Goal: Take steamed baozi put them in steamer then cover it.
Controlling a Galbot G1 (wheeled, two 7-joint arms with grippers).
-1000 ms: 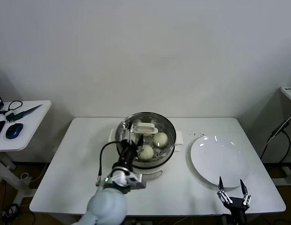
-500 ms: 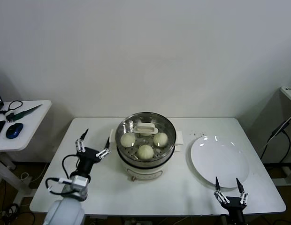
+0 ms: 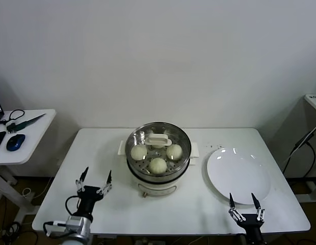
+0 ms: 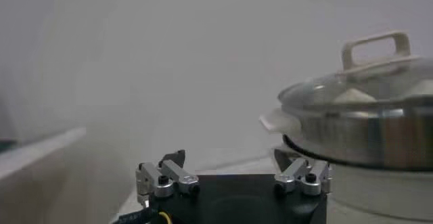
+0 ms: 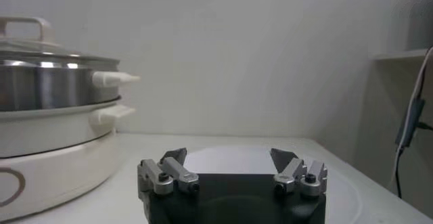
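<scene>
The steamer (image 3: 158,171) stands mid-table, its steel basket on a white pot base. The clear glass cover (image 3: 159,137) with its white handle rests on top. Through the glass I see three cream-white baozi (image 3: 157,165). My left gripper (image 3: 94,181) hovers open and empty near the table's front left, apart from the steamer. In the left wrist view the left gripper (image 4: 230,158) is raised well above the table, apart from the covered steamer (image 4: 365,134). My right gripper (image 3: 243,204) is open and empty at the front right. The right wrist view has the right gripper (image 5: 229,155) apart from the steamer (image 5: 54,97).
A flat white plate (image 3: 238,175) with nothing on it lies right of the steamer, just beyond my right gripper. A side table (image 3: 23,135) at the far left holds a mouse and cables. A cable hangs at the far right.
My left gripper has pulled back from the steamer's front to the table's front left. The right gripper has shifted slightly left and nearer. The cover stays on.
</scene>
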